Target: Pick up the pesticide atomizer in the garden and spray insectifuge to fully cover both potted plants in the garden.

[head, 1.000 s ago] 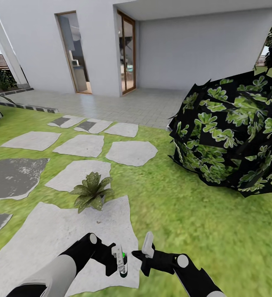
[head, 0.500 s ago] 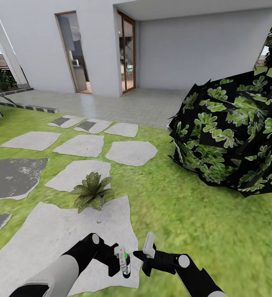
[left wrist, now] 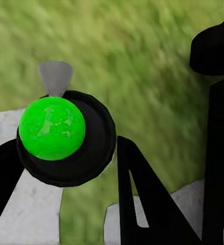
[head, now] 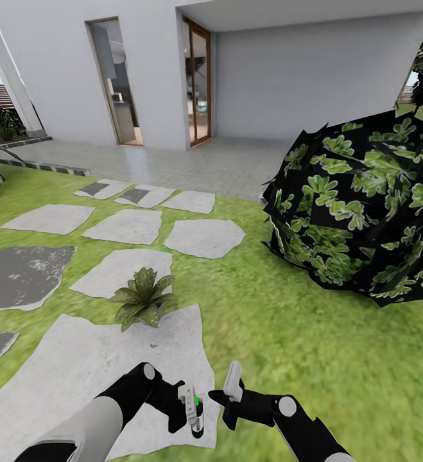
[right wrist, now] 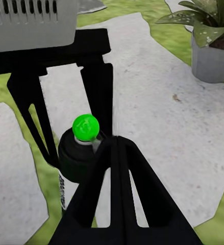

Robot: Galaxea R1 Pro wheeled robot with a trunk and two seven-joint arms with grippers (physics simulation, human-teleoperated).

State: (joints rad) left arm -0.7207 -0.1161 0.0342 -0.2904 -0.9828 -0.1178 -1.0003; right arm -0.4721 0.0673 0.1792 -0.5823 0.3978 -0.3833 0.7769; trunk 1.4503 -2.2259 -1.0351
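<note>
From my head, my left hand grips the spray bottle low over the pale stepping stone; it has sunk and tilted slightly in the last second. One potted plant sits ahead, well apart. My right hand is just beside the bottle; I cannot tell whether it is open.

At my left wrist, the bottle's green-tipped end fills my grasp.

At my right wrist, the plant looks unsprayed, I judge.
</note>
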